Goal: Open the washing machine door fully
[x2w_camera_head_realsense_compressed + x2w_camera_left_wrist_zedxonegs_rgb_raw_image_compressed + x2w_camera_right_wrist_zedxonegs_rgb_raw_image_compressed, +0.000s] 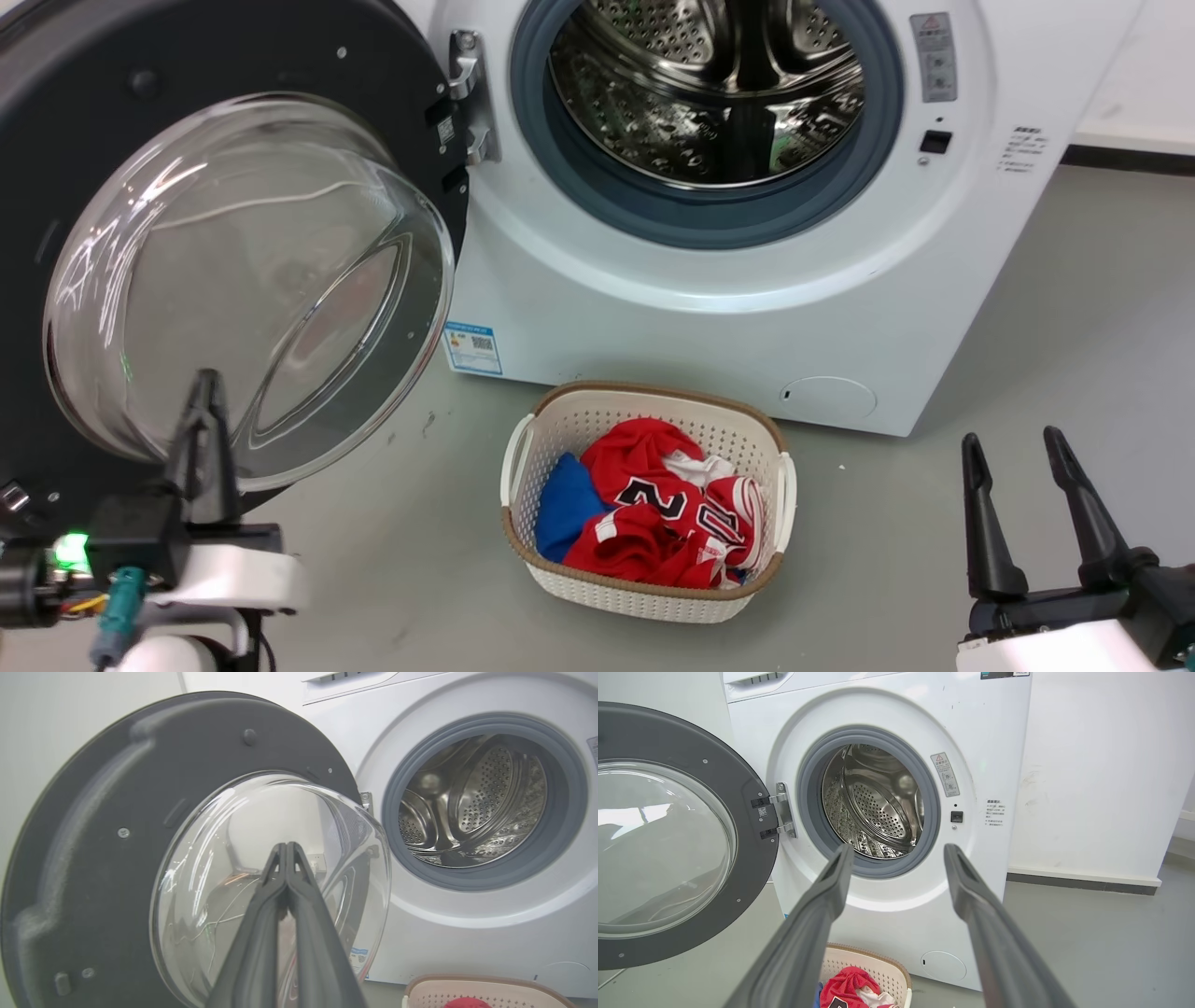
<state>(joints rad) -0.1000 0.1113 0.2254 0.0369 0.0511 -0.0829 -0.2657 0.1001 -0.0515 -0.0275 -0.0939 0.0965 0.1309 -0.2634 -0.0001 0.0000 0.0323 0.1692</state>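
Observation:
The white washing machine (653, 317) (467, 938) (887, 709) stands ahead with its steel drum (709, 84) exposed. Its washing machine door (103, 65) (93, 826) (747, 793) is swung wide to the left on a metal hinge (470, 93) (783, 812), glass bowl (243, 280) bulging toward me. My left gripper (205, 383) (286, 847) is shut with nothing in it, its tips in front of the bowl's lower part. My right gripper (1013, 443) (899, 854) is open at the lower right, apart from the machine.
A white laundry basket (532, 429) (887, 970) with red and blue clothes sits on the grey floor (1074, 327) in front of the machine. A white wall (1101, 765) with a dark skirting runs to the right.

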